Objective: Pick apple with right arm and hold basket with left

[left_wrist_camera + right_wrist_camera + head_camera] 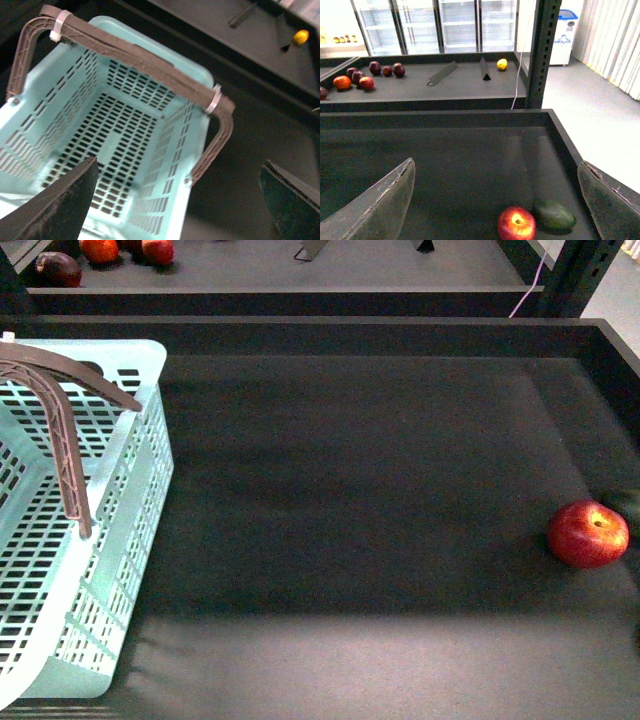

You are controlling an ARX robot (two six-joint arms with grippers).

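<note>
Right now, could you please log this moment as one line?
left gripper: jaws open over pale aqua slotted plastic basket | right gripper: jaws open | glossy red round apple: ungrasped on dark table

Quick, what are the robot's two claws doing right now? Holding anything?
Left gripper: open, empty, over the pale aqua slotted plastic basket.
Right gripper: open, empty; the glossy red apple is not yet grasped.

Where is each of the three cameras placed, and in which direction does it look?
Front view: on the body, looking down at basket and apple; no arm shows.
Left wrist view: above the basket, looking into it; open left gripper shows.
Right wrist view: over the tray, facing the apple; open right gripper shows.
Shared: front and right wrist both show the apple.
</note>
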